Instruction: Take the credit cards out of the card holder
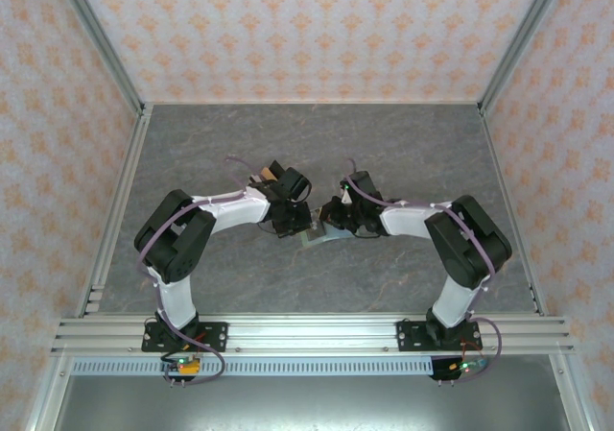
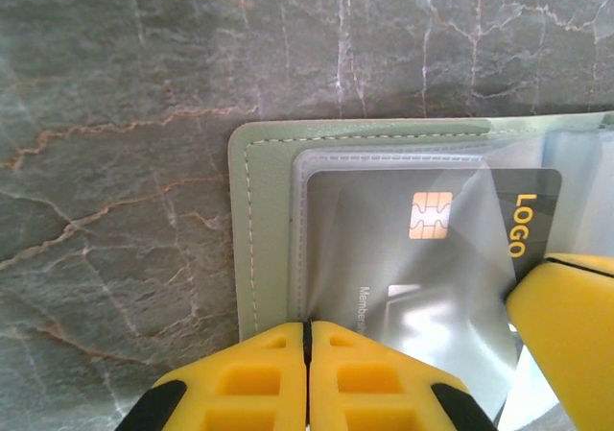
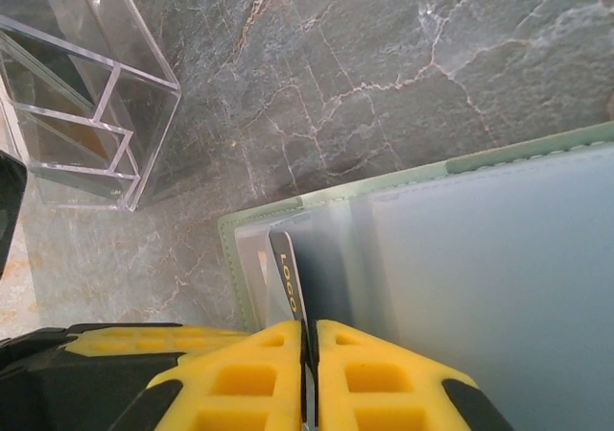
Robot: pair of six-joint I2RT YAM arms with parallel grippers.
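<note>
One card [image 2: 384, 234] — partly in card holder [image 2: 253, 239]

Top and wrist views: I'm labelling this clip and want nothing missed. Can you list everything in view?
card holder: one, sage green, lying open on the table between the grippers
credit card: one seen, dark grey with gold chip and yellow LOGO, partly tucked in the holder
acrylic organiser: one, clear, on the table near the holder
table: one, grey marble pattern
walls: three, pale with orange motif, around the table
left gripper: one, yellow fingers shut, tips at the holder's edge
right gripper: one, yellow fingers shut on the card's edge
</note>
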